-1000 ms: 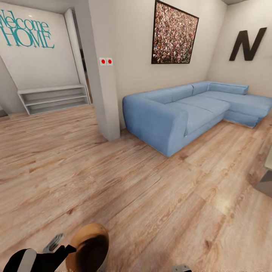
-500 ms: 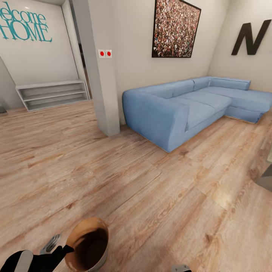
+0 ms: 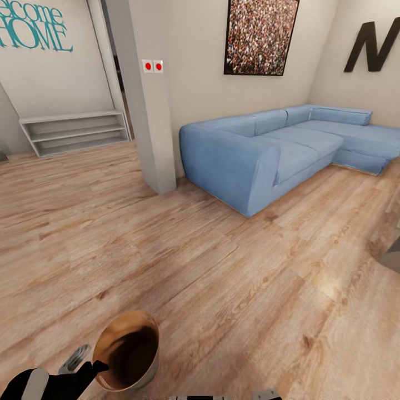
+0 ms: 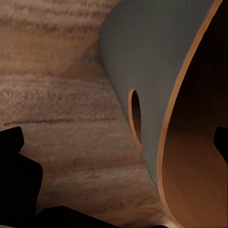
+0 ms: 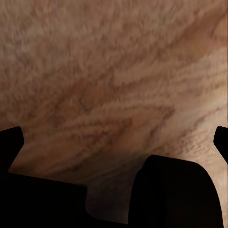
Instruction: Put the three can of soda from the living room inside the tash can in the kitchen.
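The tash can (image 3: 126,350), a round grey bin with a dark coppery-brown inside, stands on the wood floor just in front of me, low in the head view. My left gripper (image 3: 103,366) reaches its rim from the left. In the left wrist view the bin's wall (image 4: 142,61) and an oval handle cut-out (image 4: 135,118) lie between the spread fingers of that gripper (image 4: 118,142), with one fingertip (image 4: 221,142) over the bin's inside. My right gripper (image 5: 114,142) hangs open over bare floor. The cans of soda are out of view.
A blue L-shaped sofa (image 3: 261,155) fills the middle right. A white pillar (image 3: 147,111) stands left of it, with low white shelves (image 3: 72,130) beyond. A grey table edge (image 3: 391,258) juts in at the right. Plank floor (image 3: 222,289) stretches ahead.
The whole picture has slid upward, so the camera has moved. The bin now sits slightly higher in the picture relative to my left gripper.
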Tool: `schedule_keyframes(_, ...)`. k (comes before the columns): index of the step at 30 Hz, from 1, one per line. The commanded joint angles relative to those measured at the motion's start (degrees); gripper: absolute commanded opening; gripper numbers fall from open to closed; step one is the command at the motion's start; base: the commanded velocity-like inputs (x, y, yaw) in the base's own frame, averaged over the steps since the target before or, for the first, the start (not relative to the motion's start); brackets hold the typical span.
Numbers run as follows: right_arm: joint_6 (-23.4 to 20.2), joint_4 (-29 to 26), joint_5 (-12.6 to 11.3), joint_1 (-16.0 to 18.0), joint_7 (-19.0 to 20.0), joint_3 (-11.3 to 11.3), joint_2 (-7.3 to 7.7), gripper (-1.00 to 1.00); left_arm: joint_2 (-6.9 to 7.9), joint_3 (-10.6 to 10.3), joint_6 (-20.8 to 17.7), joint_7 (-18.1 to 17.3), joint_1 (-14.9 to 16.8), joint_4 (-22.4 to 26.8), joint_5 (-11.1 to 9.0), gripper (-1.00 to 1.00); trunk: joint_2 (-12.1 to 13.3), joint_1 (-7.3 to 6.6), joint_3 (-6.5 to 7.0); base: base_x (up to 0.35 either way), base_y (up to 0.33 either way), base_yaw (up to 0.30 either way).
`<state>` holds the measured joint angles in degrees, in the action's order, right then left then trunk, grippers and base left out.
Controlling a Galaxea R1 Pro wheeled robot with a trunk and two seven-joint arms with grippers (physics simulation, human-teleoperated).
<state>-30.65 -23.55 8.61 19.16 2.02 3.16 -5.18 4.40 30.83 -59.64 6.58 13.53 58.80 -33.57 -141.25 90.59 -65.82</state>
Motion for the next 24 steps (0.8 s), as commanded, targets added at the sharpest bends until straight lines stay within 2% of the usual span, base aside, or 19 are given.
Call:
schedule_keyframes(1,-0.01,0.0,0.0,0.0,0.0,0.0,0.0,1.0,-0.02,-0.01,0.03,0.04,0.0,0.0,-0.01,1.0,-0.42,0.23,-0.28,0.0,0.0,0.0)
schedule_keyframes(5,-0.02,0.0,0.0,0.0,0.03,0.0,0.0,1.0,-0.11,-0.17,0.14,0.24,0.0,0.0,0.08,1.0,-1.99,1.09,-1.38,0.0,0.0,0.0)
schedule_keyframes(16,-0.03,0.0,0.0,0.0,0.08,0.0,0.0,1.0,-0.41,-0.5,0.29,0.69,0.0,0.0,0.61,1.0,-2.14,1.37,-4.84,0.0,0.0,0.0)
schedule_keyframes(24,-0.03,0.0,0.0,0.0,0.09,0.0,0.0,1.0,-0.52,-0.37,0.39,2.65,0.0,0.28,0.5,1.0,-2.14,1.37,-5.14,0.0,0.0,0.0)
